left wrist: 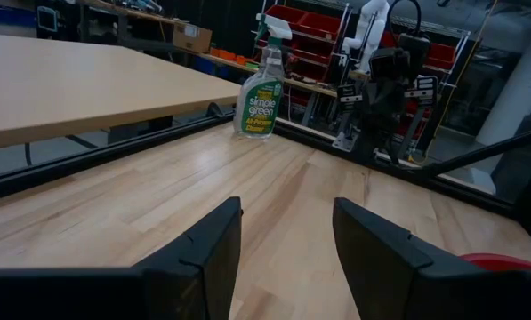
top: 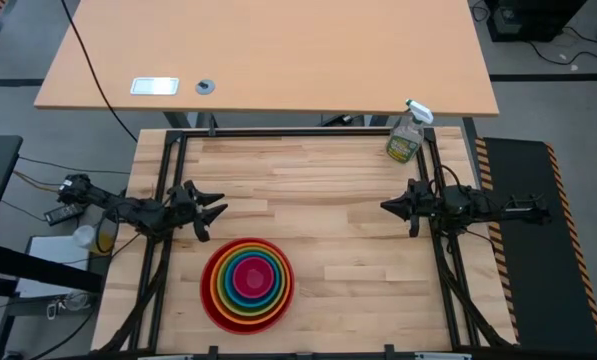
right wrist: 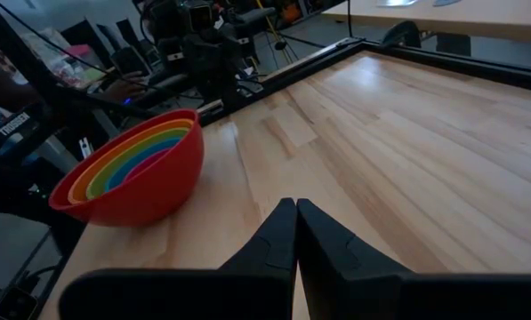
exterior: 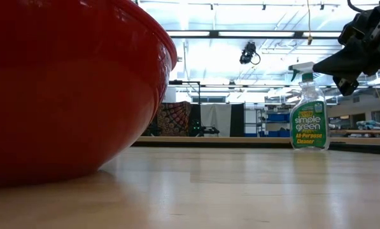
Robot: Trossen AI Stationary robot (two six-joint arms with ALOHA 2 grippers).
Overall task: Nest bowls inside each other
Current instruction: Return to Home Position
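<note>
Bowls (top: 246, 283) sitting fully nested, red outermost and pink innermost, on the worktop (top: 338, 190) near the left tool (top: 221, 211), spread open and empty; right tool (top: 386, 207) well apart, pinched shut on nothing; seemingly only parking remaining, no further grasp needed.

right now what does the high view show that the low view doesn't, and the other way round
Only the high view: the orange bowl, green bowl, blue bowl and pink bowl nested inside the red bowl, and the left gripper, open, clear of the stack. Only the low view: the ceiling lights beyond the table. Both: the red bowl, the spray bottle at the far right corner, the wooden table and the right gripper, shut.
</note>
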